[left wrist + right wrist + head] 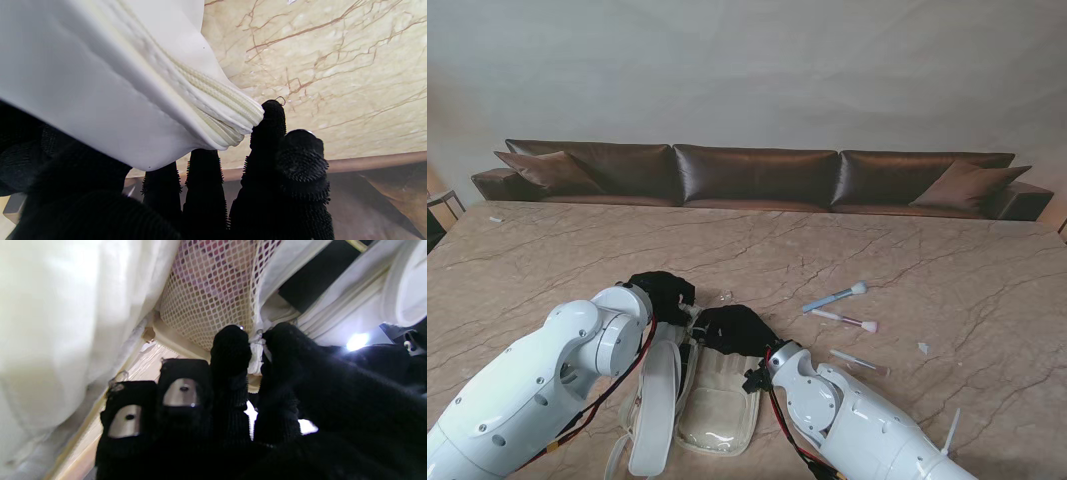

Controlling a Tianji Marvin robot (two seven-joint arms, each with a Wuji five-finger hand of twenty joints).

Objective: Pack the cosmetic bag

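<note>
Cosmetics bag (717, 405) lies open on worktop (947, 270). Left hand (663, 290) pinches its zipper edge; right hand (737, 330) fingers (230, 350) pinch the mesh pocket rim. Keep mouth wide; brushes (837, 298) lie right of bag.

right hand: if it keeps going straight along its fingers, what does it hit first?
The right hand points into the open cosmetics bag. Its fingertips sit right at the bag's mesh pocket, so that mesh is likely first contact. Depth is unclear; they may already touch it.
</note>
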